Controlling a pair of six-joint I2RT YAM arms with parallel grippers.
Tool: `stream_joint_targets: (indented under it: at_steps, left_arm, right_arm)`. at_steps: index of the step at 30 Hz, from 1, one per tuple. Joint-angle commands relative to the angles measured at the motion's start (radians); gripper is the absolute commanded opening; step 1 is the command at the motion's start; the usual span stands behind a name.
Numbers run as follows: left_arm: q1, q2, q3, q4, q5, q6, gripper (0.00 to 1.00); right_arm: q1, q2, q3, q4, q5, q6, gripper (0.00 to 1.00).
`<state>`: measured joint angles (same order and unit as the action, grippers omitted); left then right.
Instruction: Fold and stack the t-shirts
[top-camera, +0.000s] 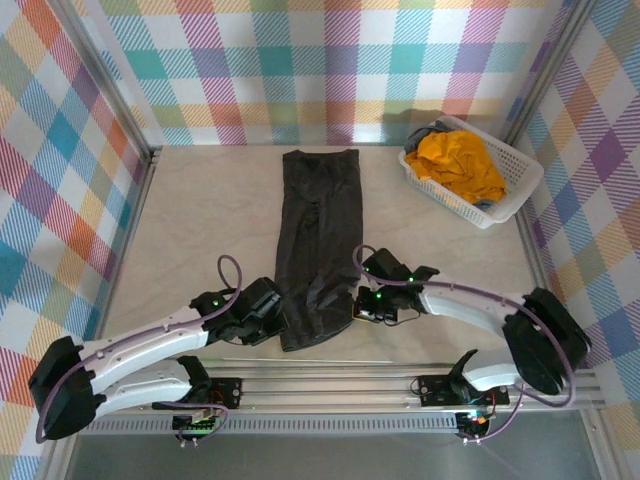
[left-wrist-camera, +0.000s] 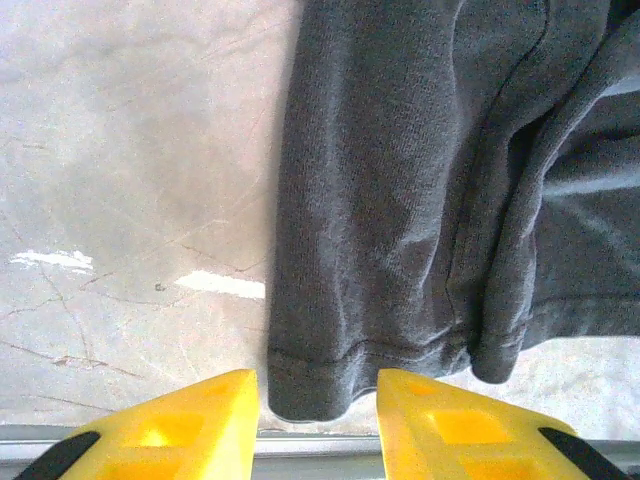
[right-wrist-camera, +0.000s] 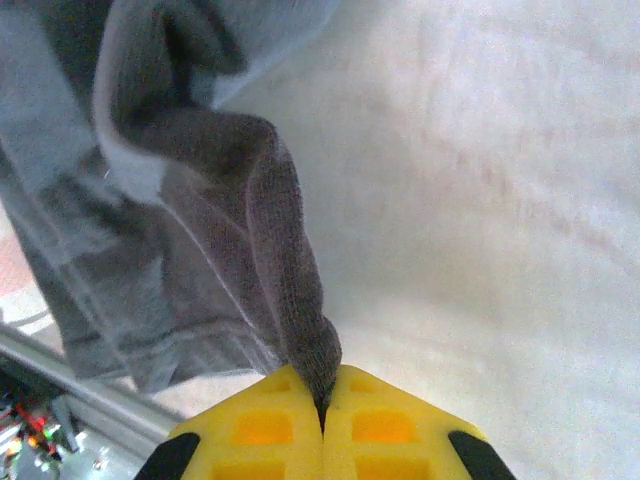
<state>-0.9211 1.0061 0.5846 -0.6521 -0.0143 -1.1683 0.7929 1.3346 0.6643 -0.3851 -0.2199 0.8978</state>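
The grey t-shirt (top-camera: 315, 230) lies long in the middle of the bench (top-camera: 200, 200). It looks soft, light and floppy, so its near corners are the best places to hold. The right end effector (right-wrist-camera: 322, 390) is pinched tight on its edge. The left end effector (left-wrist-camera: 315, 395) stands apart around the hem corner. I count three t-shirts. The orange t-shirt (top-camera: 460, 165) sits in one white basket (top-camera: 520, 190).

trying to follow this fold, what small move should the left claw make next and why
Probably close the left claw. It stands open with one finger on either side of the near hem corner of the grey t-shirt, while the right claw is shut on a pinch of the same shirt's other edge. With both sides held, the near end could likely be lifted and folded toward the far end.
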Motion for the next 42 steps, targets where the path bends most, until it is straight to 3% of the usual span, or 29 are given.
stream_joint_targets:
  at_steps: [1,8,21,26,32,37,42]
  left_arm:
    - [-0.016,0.003,-0.076,0.007,0.055,-0.047,0.38]
    - [-0.027,0.121,-0.079,0.085,0.076,-0.044,0.38]
    - [-0.110,0.130,-0.081,0.124,0.020,-0.110,0.37]
    - [-0.114,0.202,-0.091,0.224,0.031,-0.121,0.27]
    - [-0.129,0.226,0.001,0.089,-0.048,-0.096,0.00]
    - [-0.134,0.129,-0.036,0.049,-0.037,-0.098,0.00]
    - [-0.134,0.000,-0.118,0.099,0.016,-0.112,0.00]
  right_arm:
    - [0.053,-0.032,-0.053,-0.030,0.017,0.146,0.00]
    - [0.167,-0.014,-0.051,-0.041,0.051,0.262,0.00]
    - [0.199,-0.060,-0.085,-0.058,0.068,0.297,0.00]
    - [0.206,-0.067,-0.092,-0.056,0.069,0.300,0.00]
    - [0.207,-0.106,-0.097,-0.096,0.106,0.303,0.00]
    - [0.206,-0.199,-0.119,-0.154,0.145,0.318,0.00]
    - [0.220,-0.203,-0.151,-0.113,0.092,0.347,0.00]
